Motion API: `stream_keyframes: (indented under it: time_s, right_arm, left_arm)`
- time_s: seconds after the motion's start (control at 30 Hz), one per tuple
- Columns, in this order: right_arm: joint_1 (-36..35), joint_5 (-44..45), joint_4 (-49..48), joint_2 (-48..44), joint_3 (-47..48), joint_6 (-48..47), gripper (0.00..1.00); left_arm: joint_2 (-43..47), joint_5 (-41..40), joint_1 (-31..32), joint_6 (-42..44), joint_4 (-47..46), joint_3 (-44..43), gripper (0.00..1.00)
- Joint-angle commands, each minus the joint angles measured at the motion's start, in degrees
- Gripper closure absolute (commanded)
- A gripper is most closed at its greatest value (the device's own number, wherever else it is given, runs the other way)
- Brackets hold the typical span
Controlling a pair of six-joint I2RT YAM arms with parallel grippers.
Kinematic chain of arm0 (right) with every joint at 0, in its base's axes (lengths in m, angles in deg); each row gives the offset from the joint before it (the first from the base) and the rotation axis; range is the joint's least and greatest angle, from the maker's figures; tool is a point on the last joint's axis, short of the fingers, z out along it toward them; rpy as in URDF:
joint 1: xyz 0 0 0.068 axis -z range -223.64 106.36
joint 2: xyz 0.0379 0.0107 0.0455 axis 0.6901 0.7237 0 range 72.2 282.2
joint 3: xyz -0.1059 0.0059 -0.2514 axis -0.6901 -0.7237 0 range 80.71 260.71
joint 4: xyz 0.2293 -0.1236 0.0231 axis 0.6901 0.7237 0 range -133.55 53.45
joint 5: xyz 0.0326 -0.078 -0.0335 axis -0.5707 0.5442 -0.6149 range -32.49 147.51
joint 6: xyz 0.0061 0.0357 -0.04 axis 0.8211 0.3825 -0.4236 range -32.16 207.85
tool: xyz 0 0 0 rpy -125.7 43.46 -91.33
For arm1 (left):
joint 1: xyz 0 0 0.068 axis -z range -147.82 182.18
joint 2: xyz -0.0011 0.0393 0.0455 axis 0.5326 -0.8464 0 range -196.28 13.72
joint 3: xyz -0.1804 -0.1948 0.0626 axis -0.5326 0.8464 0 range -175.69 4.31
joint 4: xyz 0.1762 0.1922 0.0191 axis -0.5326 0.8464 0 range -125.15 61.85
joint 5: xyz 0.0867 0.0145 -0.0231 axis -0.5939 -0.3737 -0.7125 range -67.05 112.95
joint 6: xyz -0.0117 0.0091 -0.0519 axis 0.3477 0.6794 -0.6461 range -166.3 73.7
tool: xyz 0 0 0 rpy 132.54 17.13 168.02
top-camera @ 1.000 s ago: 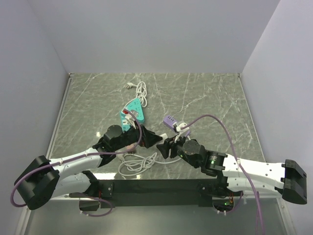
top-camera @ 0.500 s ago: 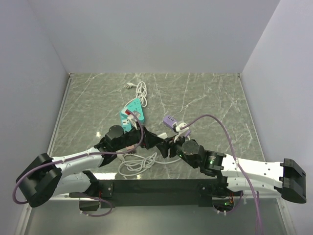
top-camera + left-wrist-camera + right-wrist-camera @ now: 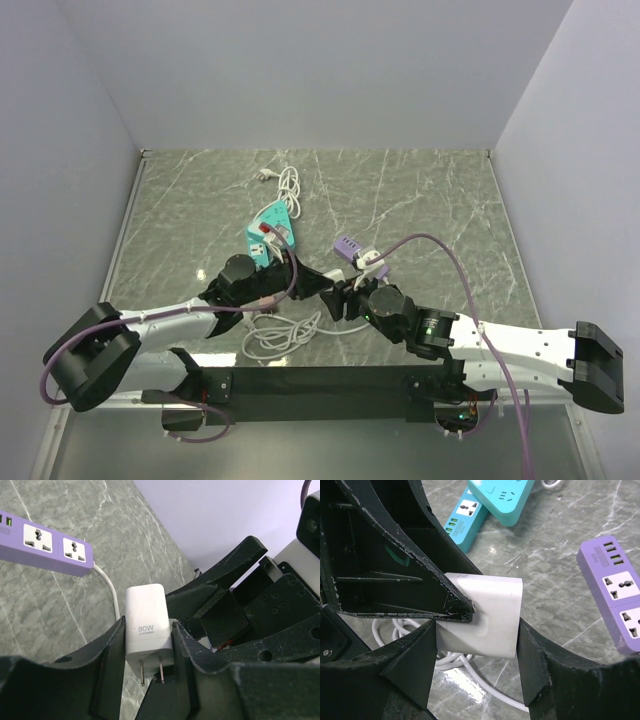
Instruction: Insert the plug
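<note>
Nearest to the arm bases, a loose coil of white cable [image 3: 283, 337] lies on the green marbled table [image 3: 430, 200]. Just beyond it the two grippers meet in the middle, and the plug [image 3: 149, 625] is lifted above the table between them. It is a white block with rounded corners. Its broad face looks square and plain in the right wrist view, and its narrower side carries a small grey print "80W". Two flat metal prongs stand out from the end that faces the left wrist camera. The left gripper [image 3: 148, 636] is clenched on the plug, with one black finger against each side near the prongs. The right gripper [image 3: 477, 634] also grasps the plug, with its fingers on two opposite edges, and a tip of a left finger lies across the broad face. A little farther, to the right, a purple power strip [image 3: 348, 248] lies flat with its sockets up. Farther left lies a teal power strip [image 3: 270, 232]; a small red and white thing sits on the left arm above it, too small to tell. Farthest is a bundle of white cable [image 3: 288, 184].
</note>
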Motion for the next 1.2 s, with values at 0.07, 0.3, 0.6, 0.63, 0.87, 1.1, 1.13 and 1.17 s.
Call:
stream_keyframes:
  time_s: [0.07, 0.3, 0.6, 0.63, 0.87, 1.1, 1.13, 1.17]
  right_arm:
    - [0.09, -1.00, -6.43, -2.62, 1.91, -0.73, 0.49]
    - [5.17, -10.03, -7.92, -7.80, 0.51, -1.17, 0.12]
    - [21.79, -38.95, -17.41, -12.65, -3.01, 5.24, 0.09]
    - [23.02, -40.97, -19.33, -11.60, -3.01, 5.94, 0.08]
    - [24.26, -53.73, -28.49, -5.27, -3.18, 10.95, 0.08]
    - [24.26, -56.98, -31.13, -2.01, -3.01, 11.48, 0.10]
    - [24.26, -58.12, -31.74, -1.14, -2.92, 11.57, 0.11]
    - [24.26, -58.56, -32.18, -0.61, -2.66, 11.92, 0.12]
  left_arm:
    - [1.93, 6.91, -3.76, -0.90, -6.40, 0.22, 0.99]
    - [9.85, 7.80, -11.50, 0.85, -3.16, 3.38, 1.00]
    - [17.06, 15.33, -12.12, 0.86, -8.85, 6.72, 0.99]
    - [17.24, 16.14, -12.12, 0.59, -9.82, 6.73, 0.99]
    - [17.06, 20.10, -12.03, -1.69, -17.04, 7.43, 0.99]
    - [17.41, 21.07, -10.98, -2.13, -19.59, 6.90, 0.99]
    - [17.24, 20.98, -10.63, -1.78, -19.50, 6.82, 0.99]
    - [16.89, 20.98, -10.45, -1.61, -19.76, 6.73, 0.99]
